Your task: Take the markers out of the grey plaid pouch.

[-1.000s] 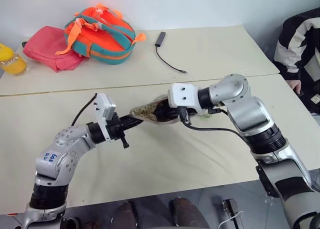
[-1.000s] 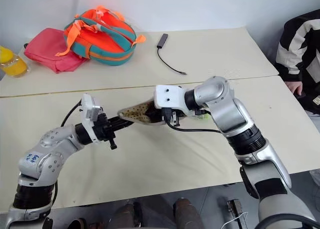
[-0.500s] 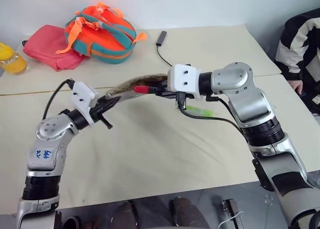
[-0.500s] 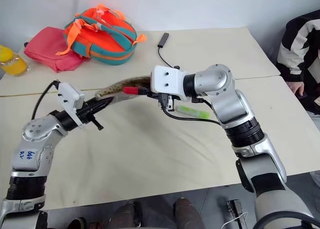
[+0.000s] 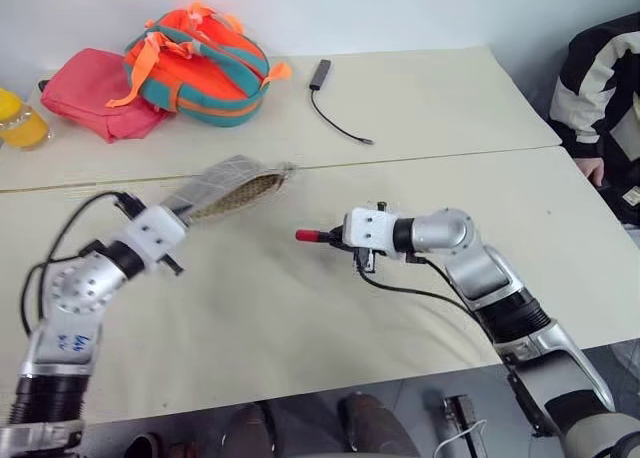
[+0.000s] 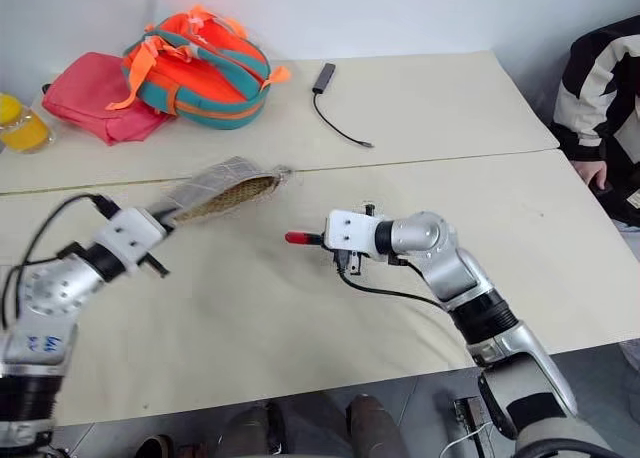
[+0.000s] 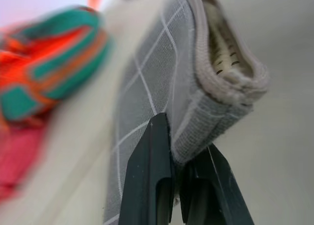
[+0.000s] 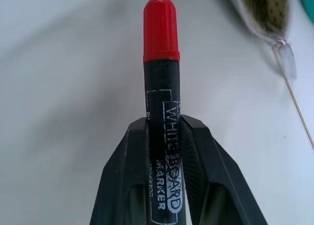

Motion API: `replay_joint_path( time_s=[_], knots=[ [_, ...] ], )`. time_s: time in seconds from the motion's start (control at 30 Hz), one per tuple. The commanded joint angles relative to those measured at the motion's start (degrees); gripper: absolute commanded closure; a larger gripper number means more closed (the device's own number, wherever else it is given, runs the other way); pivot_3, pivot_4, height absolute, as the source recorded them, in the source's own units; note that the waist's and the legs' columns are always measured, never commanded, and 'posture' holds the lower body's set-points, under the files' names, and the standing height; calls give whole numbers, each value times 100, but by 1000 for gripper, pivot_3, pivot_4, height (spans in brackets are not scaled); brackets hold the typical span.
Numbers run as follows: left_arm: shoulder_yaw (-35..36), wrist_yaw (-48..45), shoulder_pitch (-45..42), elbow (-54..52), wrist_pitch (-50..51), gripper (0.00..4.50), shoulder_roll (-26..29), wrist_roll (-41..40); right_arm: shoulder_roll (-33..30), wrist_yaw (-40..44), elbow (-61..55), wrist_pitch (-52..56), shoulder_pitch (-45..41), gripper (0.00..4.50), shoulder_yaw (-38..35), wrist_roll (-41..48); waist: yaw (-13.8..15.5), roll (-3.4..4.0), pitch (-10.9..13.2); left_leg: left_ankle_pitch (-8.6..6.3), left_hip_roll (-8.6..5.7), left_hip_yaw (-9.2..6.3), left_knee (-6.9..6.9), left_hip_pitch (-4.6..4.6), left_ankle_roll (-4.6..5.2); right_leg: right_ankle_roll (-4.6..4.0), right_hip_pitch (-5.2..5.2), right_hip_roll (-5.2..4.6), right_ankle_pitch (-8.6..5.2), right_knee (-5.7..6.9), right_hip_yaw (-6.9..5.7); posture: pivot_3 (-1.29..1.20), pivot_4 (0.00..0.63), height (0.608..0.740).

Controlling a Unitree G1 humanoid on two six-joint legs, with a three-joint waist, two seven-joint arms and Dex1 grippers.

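Note:
My left gripper (image 5: 172, 218) is shut on one end of the grey plaid pouch (image 5: 226, 187), holding it slanted just above the table. Its open mouth with the beige dotted lining (image 7: 223, 53) faces away from the gripper (image 7: 179, 147). To the right of the pouch, my right gripper (image 5: 334, 237) is shut on a red-and-black marker (image 5: 310, 236), held low over the table with the red cap (image 8: 161, 28) sticking out past the fingertips. The marker is fully clear of the pouch. In the right wrist view the pouch's mouth (image 8: 267, 9) and its zipper pull (image 8: 285, 58) lie beyond the marker.
At the back left lie an orange-teal backpack (image 5: 200, 63), a pink bag (image 5: 95, 93) and a yellow object (image 5: 20, 118). A black cable with adapter (image 5: 335, 103) lies on the far table half. A person in a black-and-white jacket (image 5: 600, 88) sits at the right edge.
My right gripper drew the marker out of the pouch and sank toward the table. My left gripper swung left and rolled, carrying the pouch with it.

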Motion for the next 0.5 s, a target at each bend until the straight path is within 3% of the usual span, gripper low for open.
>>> replay_joint_path(
  time_s=[0.03,0.23,0.4,0.43,0.5],
  knots=[
    [48,-8,135,-395,359,4226,-220,-339,-58,-69,27,39,174,3983,-53,-47,3,-1,0,0,2,1,5,0,0,0,2,3,0,2,-2,0,150,740],
    [224,-197,69,-476,586,2478,-233,-706,-14,104,-141,421,194,1905,-200,274,30,-1,0,5,-4,10,11,15,0,-1,34,2,0,-3,-12,0,150,740],
    [627,-945,402,-1287,1621,842,-310,-2407,29,279,-452,837,367,137,-465,731,30,-1,0,3,-2,3,0,28,-1,0,48,4,0,-8,-19,0,150,740],
    [715,-1116,573,-1550,1922,564,-276,-2828,77,234,-518,923,382,0,-585,860,16,-1,0,2,-2,-3,-2,29,-2,0,48,4,0,-8,-19,0,150,740],
    [929,-1369,907,-1972,2320,564,-215,-3483,191,228,-737,1191,423,0,-847,1272,-3,-1,0,-3,3,-17,-6,29,-8,0,45,3,0,-8,-16,0,150,740]
  ],
)
